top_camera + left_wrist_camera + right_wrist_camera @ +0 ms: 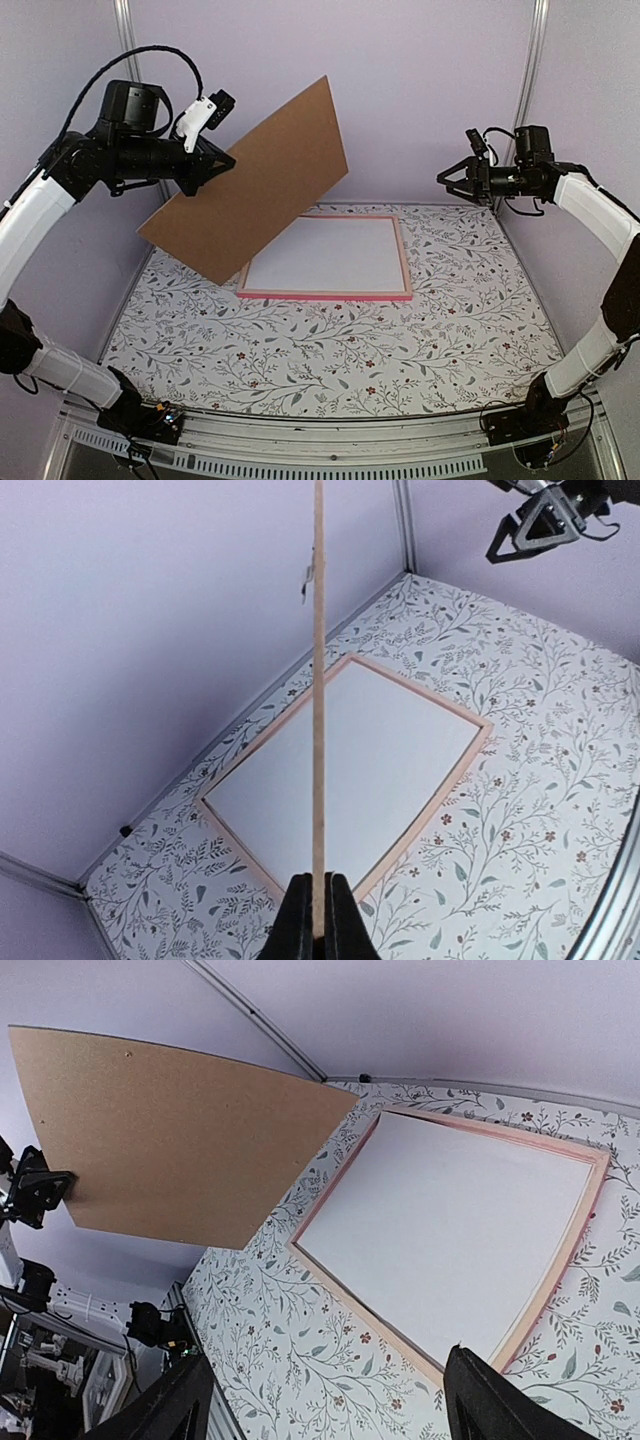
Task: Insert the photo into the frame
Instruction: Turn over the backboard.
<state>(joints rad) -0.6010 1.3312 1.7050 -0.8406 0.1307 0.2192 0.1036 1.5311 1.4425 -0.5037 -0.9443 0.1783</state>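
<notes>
Left jaws pinch edge of brown board (260,180), held tilted above worktop (330,350). Right jaws spread, empty, midair. Pink frame (325,295) flat on worktop, white sheet (330,255) inside.

Walls (420,80): plain lilac panels, joined by metal corner posts (527,80). Tabletop (330,350): white covering, grey leaf-and-sprig print, small red flowers.

Brown board (255,185) up in the air over the frame (325,295)!
The left gripper (212,168) pinches the board's left edge and holds it tilted above the frame's left end, its lowest corner hanging just left of the frame. The frame lies flat on the floral table (350,365) with a white sheet (325,258) filling it. The right gripper (445,183) hovers, jaws apart, high off the frame's far right corner.
</notes>
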